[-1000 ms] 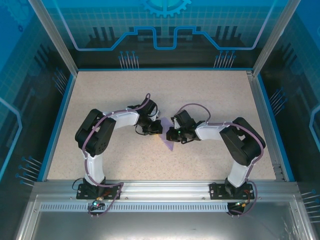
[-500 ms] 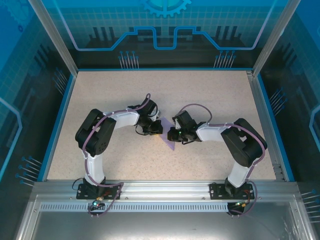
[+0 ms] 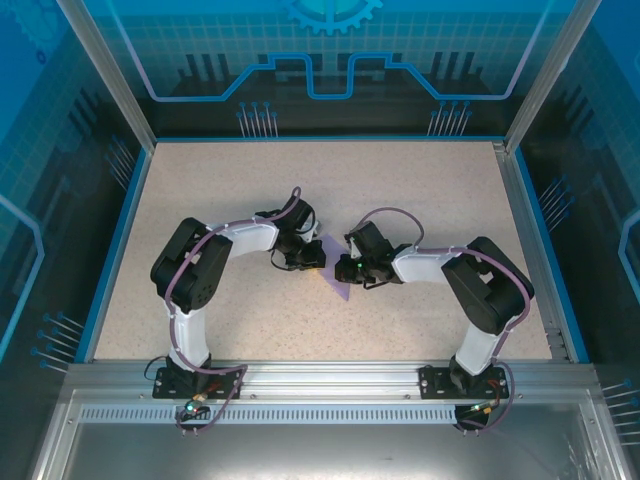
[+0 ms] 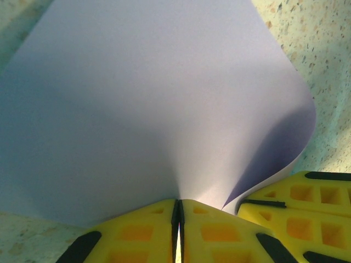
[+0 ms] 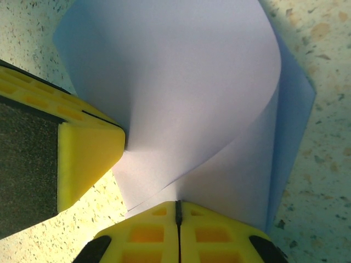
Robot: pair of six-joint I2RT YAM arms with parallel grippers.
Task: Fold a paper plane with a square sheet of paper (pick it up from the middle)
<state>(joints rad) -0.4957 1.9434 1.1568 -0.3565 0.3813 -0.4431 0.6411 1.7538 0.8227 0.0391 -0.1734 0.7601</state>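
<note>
Tabletop (image 3: 400,180): paper (image 4: 153,98) tight in both tools (image 4: 177,204) (image 5: 177,204)

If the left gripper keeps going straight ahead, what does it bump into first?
The purple paper that the left gripper pinches, bulging right ahead; behind it, probably the table.

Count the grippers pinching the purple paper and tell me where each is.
2. The left gripper pinches the paper at one edge; the right gripper pinches it close alongside.

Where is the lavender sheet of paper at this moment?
The square sheet of paper is near the middle of the table, curled between the left gripper and the right gripper, each shut on an edge of it.
</note>
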